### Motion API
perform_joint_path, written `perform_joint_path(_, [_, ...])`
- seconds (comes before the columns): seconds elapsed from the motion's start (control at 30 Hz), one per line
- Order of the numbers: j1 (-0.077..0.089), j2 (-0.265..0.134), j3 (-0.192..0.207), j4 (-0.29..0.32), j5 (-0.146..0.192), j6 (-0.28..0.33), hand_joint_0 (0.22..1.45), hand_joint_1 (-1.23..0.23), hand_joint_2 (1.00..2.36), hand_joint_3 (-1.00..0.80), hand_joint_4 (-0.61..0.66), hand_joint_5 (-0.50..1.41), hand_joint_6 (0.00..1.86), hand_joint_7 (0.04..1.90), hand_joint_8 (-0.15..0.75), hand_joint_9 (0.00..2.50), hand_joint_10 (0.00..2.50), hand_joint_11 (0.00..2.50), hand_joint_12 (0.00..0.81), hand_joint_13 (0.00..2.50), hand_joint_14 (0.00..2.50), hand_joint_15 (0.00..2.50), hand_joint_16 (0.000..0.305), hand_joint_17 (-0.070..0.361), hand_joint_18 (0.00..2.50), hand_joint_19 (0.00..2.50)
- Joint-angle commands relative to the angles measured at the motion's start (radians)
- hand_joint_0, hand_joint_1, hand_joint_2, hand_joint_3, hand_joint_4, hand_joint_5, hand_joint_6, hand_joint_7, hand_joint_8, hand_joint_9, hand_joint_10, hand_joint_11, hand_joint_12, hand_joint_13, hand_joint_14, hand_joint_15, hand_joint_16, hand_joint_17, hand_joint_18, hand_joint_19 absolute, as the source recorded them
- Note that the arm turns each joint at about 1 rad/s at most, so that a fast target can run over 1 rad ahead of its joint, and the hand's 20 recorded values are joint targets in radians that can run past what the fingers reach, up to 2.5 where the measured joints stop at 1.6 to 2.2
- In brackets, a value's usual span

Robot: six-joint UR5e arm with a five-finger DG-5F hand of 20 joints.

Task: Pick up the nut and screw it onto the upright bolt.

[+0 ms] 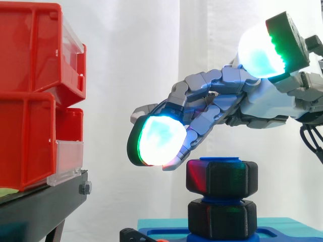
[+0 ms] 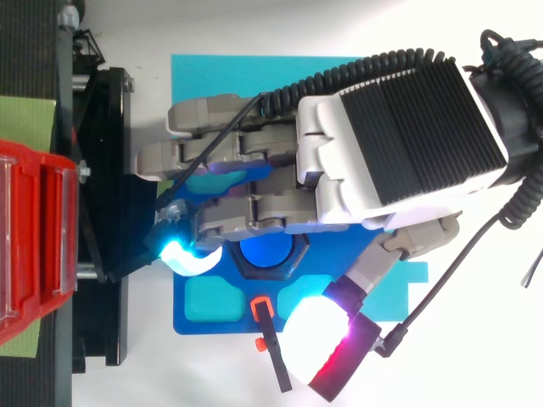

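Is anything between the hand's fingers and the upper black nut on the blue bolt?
Nothing visible. The hand, fingers relaxed, hangs just above the upper black nut, which sits at the blue bolt's top.

nut (image 1: 222,177): black, tinged with red and green sheen
bolt (image 2: 265,256): blue
base plate (image 2: 188,326): blue, set with teal pockets
mat (image 2: 212,76): cyan
hand (image 2: 390,144): grey fingers, white shell, black ribbed panel
fingertips (image 1: 156,141): lit white-cyan, edged green
bins (image 1: 30,75): red, fronted in clear plastic
stand (image 1: 40,206): black
curtain (image 1: 141,60): white
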Motion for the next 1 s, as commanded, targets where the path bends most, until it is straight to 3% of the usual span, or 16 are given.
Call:
perform_joint_path(0.0, [0.000,0.000,0.000,0.000,0.000,-0.004,0.49,0.01,1.00,-0.50,0.24,-0.13,0.50,0.79,0.259,0.50,0.00,0.00,0.354,0.10,0.00,0.00,0.045,0.101,0.00,0.00])
perform_joint_path(0.4, [-0.001,0.000,-0.007,-0.036,-0.001,-0.021,0.50,-0.01,1.00,-0.50,0.25,-0.13,0.50,0.81,0.265,0.53,0.00,0.00,0.352,0.14,0.00,0.00,0.044,0.099,0.00,0.00])
perform_joint_path(0.63, [0.007,-0.013,-0.007,-0.023,0.019,-0.030,0.50,-0.03,1.00,-0.50,0.26,-0.13,0.50,0.82,0.265,0.55,0.00,0.00,0.342,0.18,0.00,0.00,0.044,0.099,0.00,0.00])
perform_joint_path(0.97, [0.008,-0.024,-0.002,-0.006,0.014,-0.015,0.50,-0.04,1.00,-0.50,0.26,-0.13,0.50,0.83,0.266,0.56,0.00,0.00,0.341,0.20,0.00,0.00,0.044,0.098,0.00,0.00])
